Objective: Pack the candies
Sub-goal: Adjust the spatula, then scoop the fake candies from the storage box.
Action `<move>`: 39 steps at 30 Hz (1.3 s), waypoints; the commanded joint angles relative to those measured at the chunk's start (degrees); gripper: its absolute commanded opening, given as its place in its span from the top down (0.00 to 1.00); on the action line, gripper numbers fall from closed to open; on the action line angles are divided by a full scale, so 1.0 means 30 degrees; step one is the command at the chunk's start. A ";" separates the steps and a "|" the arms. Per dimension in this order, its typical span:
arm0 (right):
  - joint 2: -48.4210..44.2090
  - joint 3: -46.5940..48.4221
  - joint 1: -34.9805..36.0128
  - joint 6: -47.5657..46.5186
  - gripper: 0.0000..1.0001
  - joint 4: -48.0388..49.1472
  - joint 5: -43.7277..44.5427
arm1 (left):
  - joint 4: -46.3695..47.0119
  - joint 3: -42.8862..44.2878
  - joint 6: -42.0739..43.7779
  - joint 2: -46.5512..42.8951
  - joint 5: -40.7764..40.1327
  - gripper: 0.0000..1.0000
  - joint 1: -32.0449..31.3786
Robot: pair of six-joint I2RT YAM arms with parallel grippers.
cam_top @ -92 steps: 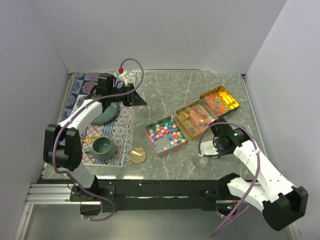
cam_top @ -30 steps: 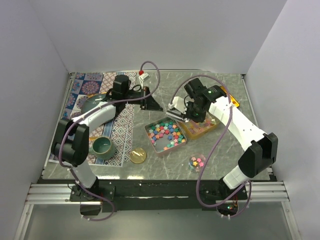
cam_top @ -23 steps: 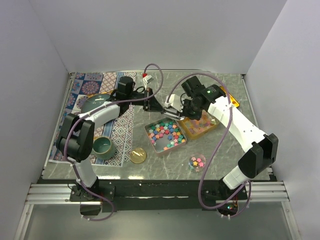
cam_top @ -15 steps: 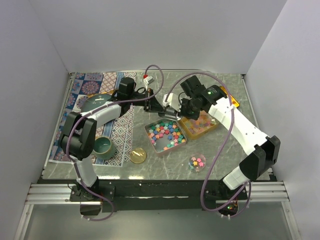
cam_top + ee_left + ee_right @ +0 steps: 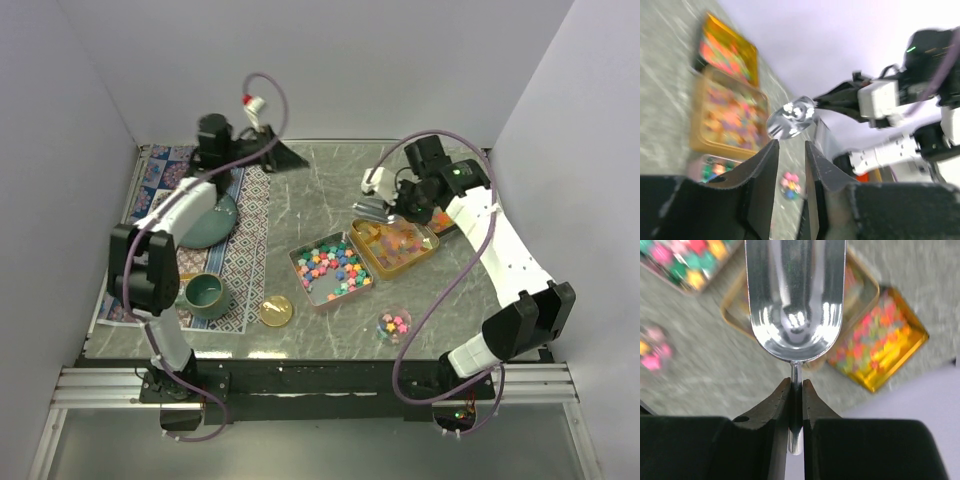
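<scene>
1. The right fingers [image 5: 776,412] are clamped on the thin stem of the scoop [image 5: 795,295]. Its bowl looks empty, and its long axis runs straight out from the fingertips.
2. The candies [image 5: 332,268] are mostly pastel stars filling the pink tin [image 5: 295,262] mid-worktop [image 5: 320,190]. Gummy ones lie in the gold tin [image 5: 430,238] just beside it, and a few sit in a small dish [image 5: 397,323] nearer the arms' bases.
3. The scoop hangs above the gold tin's far-left corner. In the right wrist view, the star tin lies ahead of the scoop's mouth and off to its left.
4. The left fingers [image 5: 765,175] stand slightly apart with nothing between them, raised near the back just left of centre, a short way behind both tins. The right arm is therefore the nearer one, and it is probably the one to dip.
</scene>
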 commanded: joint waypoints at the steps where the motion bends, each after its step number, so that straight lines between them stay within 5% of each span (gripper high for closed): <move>1: 0.0300 0.0030 -0.1291 -0.3515 1.00 -0.1585 0.2237 | 0.0894 0.0322 -0.0871 -0.1472 0.0311 0.66 0.1478; 18: 0.5985 0.2400 -0.1997 -1.0810 1.00 -0.2670 1.2459 | -0.0961 -0.6092 0.2998 -0.5369 -0.1241 0.66 0.2299; 28: 0.6864 0.1991 -0.1617 -1.1782 1.00 -0.3315 1.3724 | -0.0580 -0.6564 0.2795 -0.5400 -0.1389 0.66 0.2827; 39: 0.8299 0.0849 -0.0474 -0.9205 1.00 -0.2525 1.3606 | -0.1574 -0.6272 0.3203 -0.4960 -0.1184 0.67 0.3179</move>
